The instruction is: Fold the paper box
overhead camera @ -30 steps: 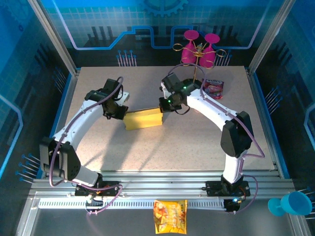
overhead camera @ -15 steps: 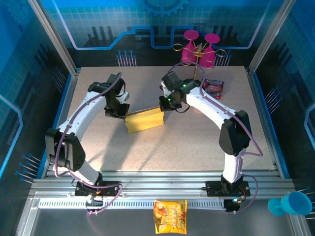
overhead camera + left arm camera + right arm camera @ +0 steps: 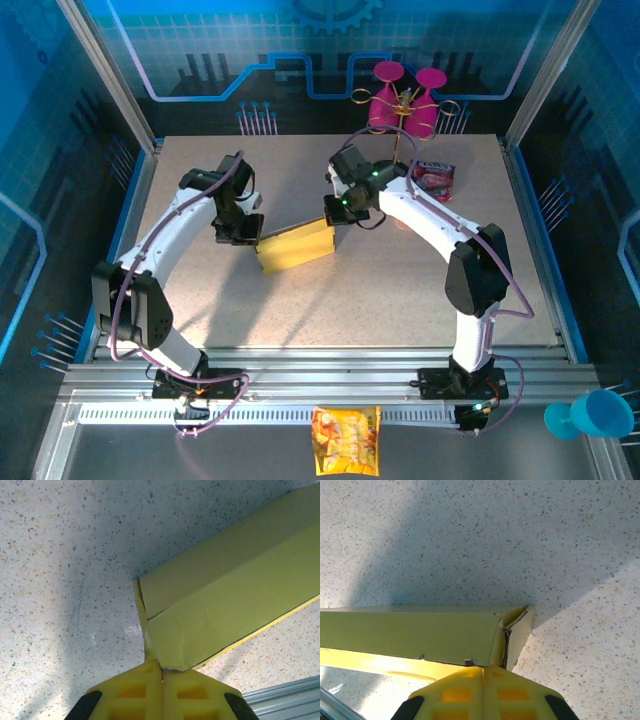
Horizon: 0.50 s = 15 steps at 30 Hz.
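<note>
mid-table [image 3: 400, 300], the paper box [image 3: 293, 246] is held slightly askew between both arms. its left end flap is pinched tight in the left gripper [image 3: 161, 672]. farther back, the right end seems nipped by the clenched right gripper [image 3: 483, 670], likely so the ends can be tucked square.

A speckled beige table [image 3: 400, 290] is shown. A yellow box [image 3: 293, 245] is set near its middle. Right of and behind the box, a red packet [image 3: 435, 177] is laid; pink cups [image 3: 383, 108] are racked farther back.

Matt cardboard paper box [image 3: 293, 246], speckled matt table [image 3: 400, 290]
</note>
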Each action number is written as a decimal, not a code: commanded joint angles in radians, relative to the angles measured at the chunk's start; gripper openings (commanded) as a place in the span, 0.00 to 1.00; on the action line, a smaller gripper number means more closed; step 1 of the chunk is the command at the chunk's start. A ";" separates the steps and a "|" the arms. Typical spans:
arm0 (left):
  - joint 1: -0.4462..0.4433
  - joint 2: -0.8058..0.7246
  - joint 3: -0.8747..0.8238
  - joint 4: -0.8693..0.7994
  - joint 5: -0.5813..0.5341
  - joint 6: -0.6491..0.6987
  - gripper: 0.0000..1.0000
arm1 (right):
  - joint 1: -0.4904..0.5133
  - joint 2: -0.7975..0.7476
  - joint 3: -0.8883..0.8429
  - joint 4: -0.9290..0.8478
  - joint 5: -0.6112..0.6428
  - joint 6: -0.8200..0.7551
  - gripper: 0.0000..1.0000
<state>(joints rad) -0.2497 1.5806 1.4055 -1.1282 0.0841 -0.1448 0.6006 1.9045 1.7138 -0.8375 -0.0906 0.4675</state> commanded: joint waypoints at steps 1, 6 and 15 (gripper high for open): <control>-0.032 -0.013 -0.030 0.046 0.067 -0.041 0.00 | 0.004 0.008 -0.026 -0.009 -0.053 0.001 0.00; -0.045 -0.011 -0.034 0.048 0.050 -0.042 0.00 | 0.003 -0.003 -0.042 -0.009 -0.049 -0.002 0.00; -0.060 -0.011 -0.066 0.072 0.024 -0.046 0.00 | -0.002 -0.006 -0.034 -0.012 -0.063 0.002 0.00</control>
<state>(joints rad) -0.2787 1.5608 1.3746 -1.1015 0.0540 -0.1730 0.5987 1.9041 1.6939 -0.8299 -0.0917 0.4675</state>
